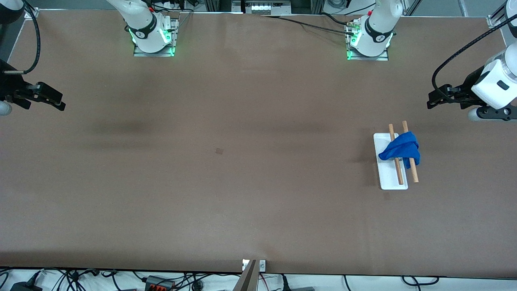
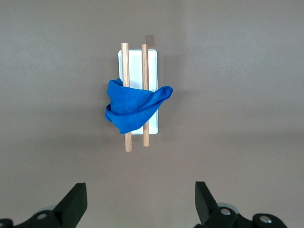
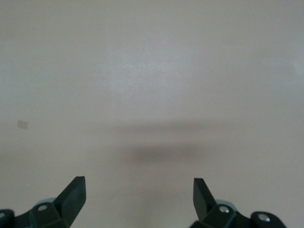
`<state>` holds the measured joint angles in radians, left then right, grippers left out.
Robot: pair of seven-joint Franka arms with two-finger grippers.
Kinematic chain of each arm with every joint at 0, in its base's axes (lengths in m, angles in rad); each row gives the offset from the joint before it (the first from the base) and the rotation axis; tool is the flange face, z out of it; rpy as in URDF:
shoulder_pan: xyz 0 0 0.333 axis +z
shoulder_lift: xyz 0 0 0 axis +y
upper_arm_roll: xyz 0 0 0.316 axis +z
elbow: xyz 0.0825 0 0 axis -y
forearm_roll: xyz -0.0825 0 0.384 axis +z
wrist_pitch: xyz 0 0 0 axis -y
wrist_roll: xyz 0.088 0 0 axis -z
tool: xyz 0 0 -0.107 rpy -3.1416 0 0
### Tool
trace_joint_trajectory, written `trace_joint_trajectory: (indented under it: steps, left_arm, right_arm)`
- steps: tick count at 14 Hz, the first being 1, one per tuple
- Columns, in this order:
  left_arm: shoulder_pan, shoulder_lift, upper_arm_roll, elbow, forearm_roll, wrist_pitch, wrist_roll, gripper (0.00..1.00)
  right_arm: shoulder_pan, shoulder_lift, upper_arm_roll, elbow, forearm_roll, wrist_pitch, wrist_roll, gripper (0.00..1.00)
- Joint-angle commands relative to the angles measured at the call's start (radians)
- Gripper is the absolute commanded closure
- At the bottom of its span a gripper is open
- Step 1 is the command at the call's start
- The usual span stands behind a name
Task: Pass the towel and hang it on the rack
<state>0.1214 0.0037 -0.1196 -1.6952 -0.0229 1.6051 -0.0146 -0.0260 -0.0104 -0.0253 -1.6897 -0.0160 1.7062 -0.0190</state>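
Note:
The blue towel (image 1: 400, 148) hangs bunched over the two wooden rods of the rack (image 1: 388, 178), which stands toward the left arm's end of the table. In the left wrist view the towel (image 2: 134, 106) drapes across both rods over the rack's white base (image 2: 153, 61). My left gripper (image 1: 434, 101) is open and empty, raised at the table's edge, apart from the rack; in its wrist view the gripper (image 2: 141, 202) holds nothing. My right gripper (image 1: 56, 102) is open and empty, raised at the right arm's end of the table; its own view (image 3: 139, 197) shows only bare table.
The brown table (image 1: 226, 182) has a small dark square mark (image 1: 219, 151) near its middle. Cables and power strips (image 1: 157, 283) lie along the edge nearest the front camera. The arm bases (image 1: 153, 36) stand at the table's farthest edge.

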Motion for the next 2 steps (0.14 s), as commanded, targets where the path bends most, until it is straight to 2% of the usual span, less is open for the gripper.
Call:
trace_joint_trajectory:
  steps: [1,2]
  left_arm:
    - [-0.013,-0.011,0.015,0.005,-0.022,-0.014,0.012,0.0]
    - [-0.011,-0.011,0.015,0.005,-0.023,-0.016,0.012,0.0]
  right_arm:
    - [-0.008,-0.023,0.008,-0.016,-0.015,-0.005,-0.015,0.0]
    - [-0.008,-0.022,0.008,-0.016,-0.015,-0.003,-0.015,0.0]
